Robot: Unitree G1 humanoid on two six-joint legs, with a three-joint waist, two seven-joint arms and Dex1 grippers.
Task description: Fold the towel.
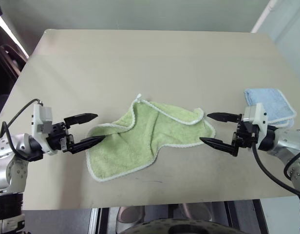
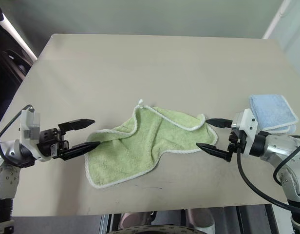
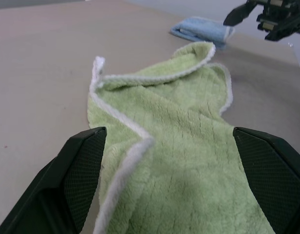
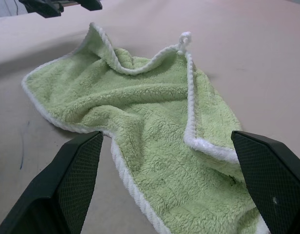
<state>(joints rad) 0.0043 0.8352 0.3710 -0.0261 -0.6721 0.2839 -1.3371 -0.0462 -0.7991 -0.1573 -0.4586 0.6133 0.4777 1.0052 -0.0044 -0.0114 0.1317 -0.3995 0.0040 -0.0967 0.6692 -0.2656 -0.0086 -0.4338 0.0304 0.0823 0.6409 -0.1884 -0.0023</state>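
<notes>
The fold is not yet made: the towel (image 1: 149, 137) lies rumpled on the table (image 1: 140, 58), one edge flopped over, nothing squared. The left gripper (image 1: 87, 129) and right gripper (image 1: 216, 129) flank the towel's two ends, jaws spread wide, holding nothing. It is lime-green terry, white-edged, with a loop tag (image 1: 138, 97) at its far corner.

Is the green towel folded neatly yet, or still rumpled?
Rumpled. The towel lies crumpled on the table, one edge flopped over itself, outline uneven.
</notes>
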